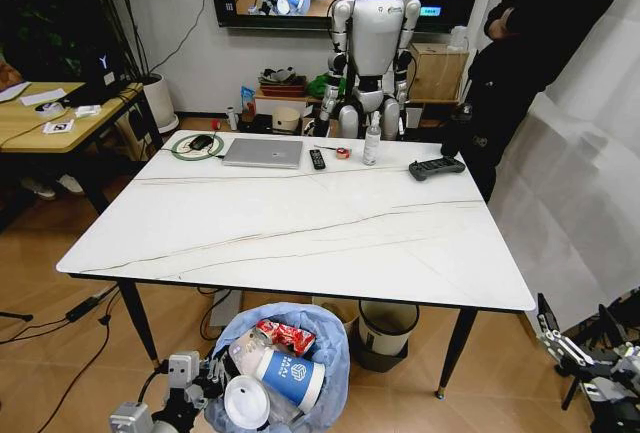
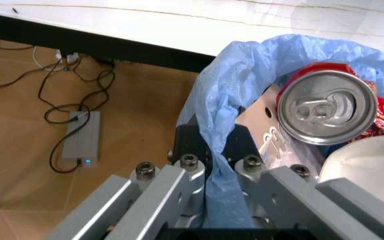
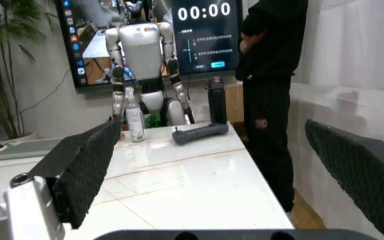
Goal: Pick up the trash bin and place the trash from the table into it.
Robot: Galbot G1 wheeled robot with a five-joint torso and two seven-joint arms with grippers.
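trash bin (image 1: 285, 373) low in front of the desk (image 1: 300, 233), full of trash | left hand (image 2: 209, 200) pinched on its rim and blue bag | right hand (image 3: 212, 165) wide, holding nothing | bag soft, slippery; hold the stiff rim

Light-blue bin bag (image 1: 322, 338), white dark-veined table (image 1: 300, 223), red can (image 2: 325, 107)
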